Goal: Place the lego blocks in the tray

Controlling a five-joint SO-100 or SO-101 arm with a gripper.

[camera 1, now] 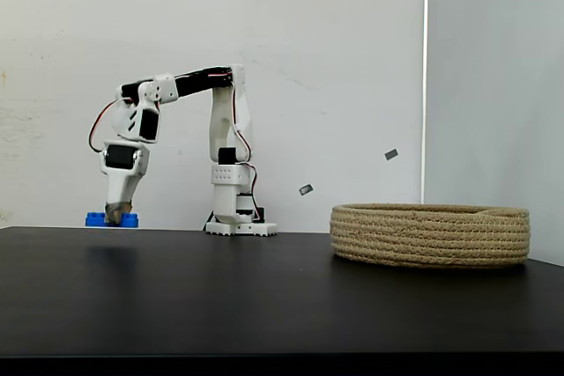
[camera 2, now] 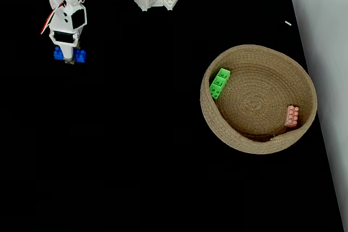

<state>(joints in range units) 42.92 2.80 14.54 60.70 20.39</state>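
Gripper (camera 1: 116, 214) points straight down at the table's far left in the side-on fixed view, its tips level with the blue brick (camera 1: 129, 219). Seen from above in the other fixed view, the gripper (camera 2: 67, 59) sits over the middle of the blue brick (camera 2: 80, 56), whose two ends show to the left and right of the fingers. The brick's long axis runs left to right in that view, so the fingers straddle its short width. They are already pressed against it.

The brick is held just above the black table (camera 2: 136, 150), well apart from the tray (camera 2: 255, 145), which lies far to the right and a little nearer the camera. So the carry to come would seem to be a further lift and a long swing to the right.

Inside the tray, the green brick (camera 2: 219, 82) leans by the left wall and the pink brick (camera 2: 292, 116) by the right wall. From the side, the tray (camera 1: 430, 235) wall hides both.
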